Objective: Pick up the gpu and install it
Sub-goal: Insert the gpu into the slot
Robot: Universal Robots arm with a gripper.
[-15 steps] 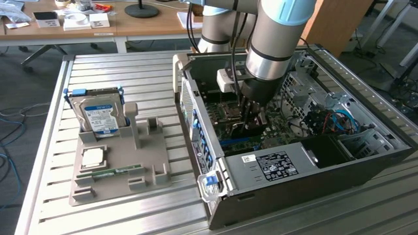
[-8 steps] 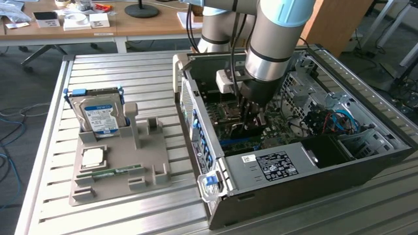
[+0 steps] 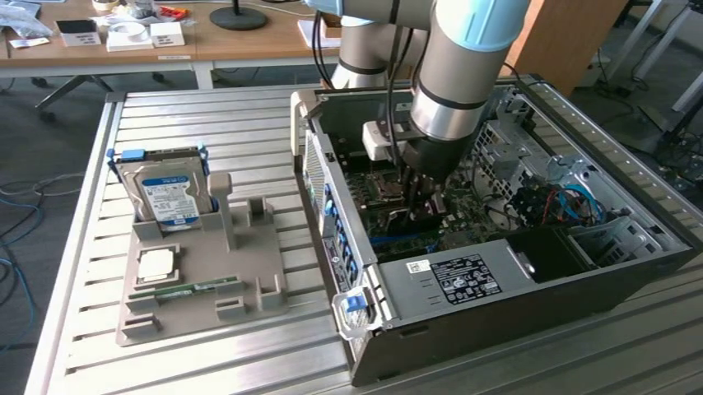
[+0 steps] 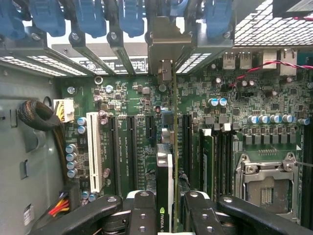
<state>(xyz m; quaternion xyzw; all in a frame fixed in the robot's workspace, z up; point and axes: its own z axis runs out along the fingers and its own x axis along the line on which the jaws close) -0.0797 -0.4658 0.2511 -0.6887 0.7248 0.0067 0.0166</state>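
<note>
In the wrist view I see the gpu [image 4: 168, 181] edge-on: a thin green card with a black block and a logo near my wrist. Its silver end bracket [image 4: 164, 46] reaches up to the rear slot openings of the case. My gripper [image 4: 170, 215] is shut on the card, with one black finger [image 4: 142, 210] on each side of it. The card stands upright over the motherboard [image 4: 234, 112], in line with the black expansion slots [image 4: 146, 147]. In the exterior view my gripper [image 3: 423, 197] reaches straight down inside the open computer case [image 3: 495, 329].
A grey parts holder [image 3: 197, 280] stands on the slatted table at the exterior view's left, holding a hard drive [image 3: 170, 197], a RAM stick [image 3: 187, 290] and a small chip [image 3: 156, 263]. Around the card are a white slot [image 4: 94, 152], the CPU socket [image 4: 266, 183], blue latches [image 4: 88, 14] and cables [image 3: 561, 206].
</note>
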